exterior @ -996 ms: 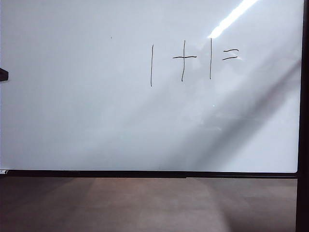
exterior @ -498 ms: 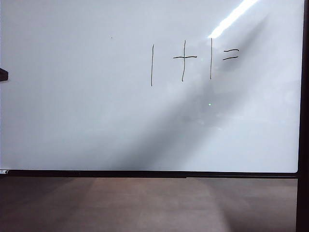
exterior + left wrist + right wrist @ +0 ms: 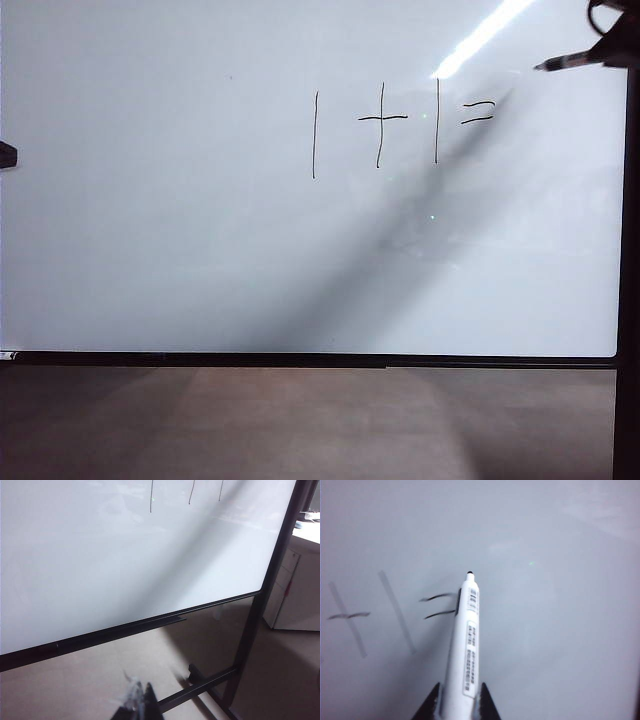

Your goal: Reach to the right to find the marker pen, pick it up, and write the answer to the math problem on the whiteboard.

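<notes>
Risk of smearing: right pincer (image 3: 455, 700), clamped on marker pen (image 3: 465, 645), hangs at whiteboard (image 3: 150, 220) upper right, tip near math problem (image 3: 400, 125); overshoot crosses the equals. Left pincer (image 3: 137, 707) low, looks closed, empty

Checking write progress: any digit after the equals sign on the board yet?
No. In the exterior view the whiteboard is blank right of the math problem; the marker pen in the right gripper hangs beyond it.
</notes>
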Motion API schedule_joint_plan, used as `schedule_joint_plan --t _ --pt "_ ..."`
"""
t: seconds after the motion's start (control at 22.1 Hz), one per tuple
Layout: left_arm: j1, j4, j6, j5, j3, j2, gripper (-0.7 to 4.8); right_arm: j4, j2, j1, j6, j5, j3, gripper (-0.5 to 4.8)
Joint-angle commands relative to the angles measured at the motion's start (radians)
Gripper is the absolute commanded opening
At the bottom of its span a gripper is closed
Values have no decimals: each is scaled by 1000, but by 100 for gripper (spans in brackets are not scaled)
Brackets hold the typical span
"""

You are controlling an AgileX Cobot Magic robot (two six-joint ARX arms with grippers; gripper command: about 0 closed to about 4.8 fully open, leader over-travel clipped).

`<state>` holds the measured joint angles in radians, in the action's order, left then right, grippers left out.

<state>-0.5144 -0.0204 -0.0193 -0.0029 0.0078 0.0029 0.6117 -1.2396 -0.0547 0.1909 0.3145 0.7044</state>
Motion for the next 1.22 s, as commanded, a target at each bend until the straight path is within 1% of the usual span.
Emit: schedule_joint_plan --t 0.05,0.18,0.27,0.36,0.41,0.45,0.5,0.54,0.59,0.63,0.68,0.72,0.77,0.82,0.86,0.95,1.04,1.22 --pt "0 -15 1 0 1 1 -5 26 -17 12 -8 2 5 -7" --pt "-1 -23 1 5 2 1 -5 47 -32 14 -8 3 5 -7" --pt "-1 -23 1 2 28 2 -4 47 -31 14 -8 6 5 -7" --pt "-1 -27 1 3 129 49 -5 47 -31 13 -8 6 5 -7" --pt "0 -30 2 3 183 106 -5 47 -31 13 -8 7 5 -7" --pt "-1 -22 2 18 254 207 -5 51 -31 13 -8 24 5 -7" --pt "-1 9 2 61 313 313 -5 55 -31 14 -5 38 5 -7" --pt "-1 92 1 116 390 467 -5 59 -31 14 0 47 5 -7" --pt "-8 164 1 131 447 579 -4 59 -30 14 4 47 5 -7" --pt "-69 191 2 79 521 678 -5 61 -29 14 4 47 5 -7" --pt "-127 192 2 -2 584 748 -4 66 -26 13 10 47 4 -7" --pt "-151 197 2 -48 661 826 -4 84 -23 13 18 48 5 -7" --pt "-151 206 2 -2 728 903 -5 101 -22 13 20 48 5 -7" --pt "-151 247 1 71 792 989 -5 104 -13 13 23 48 5 -7" --pt "-151 295 1 98 842 1065 -5 93 -3 13 23 47 5 -7" --pt "-143 381 1 72 924 1209 -4 96 3 10 23 44 5 -7" --pt "-128 436 2 49 951 1283 -4 95 5 13 23 43 5 -7" --pt "-130 409 2 44 965 1361 -5 68 9 13 23 35 5 -7"
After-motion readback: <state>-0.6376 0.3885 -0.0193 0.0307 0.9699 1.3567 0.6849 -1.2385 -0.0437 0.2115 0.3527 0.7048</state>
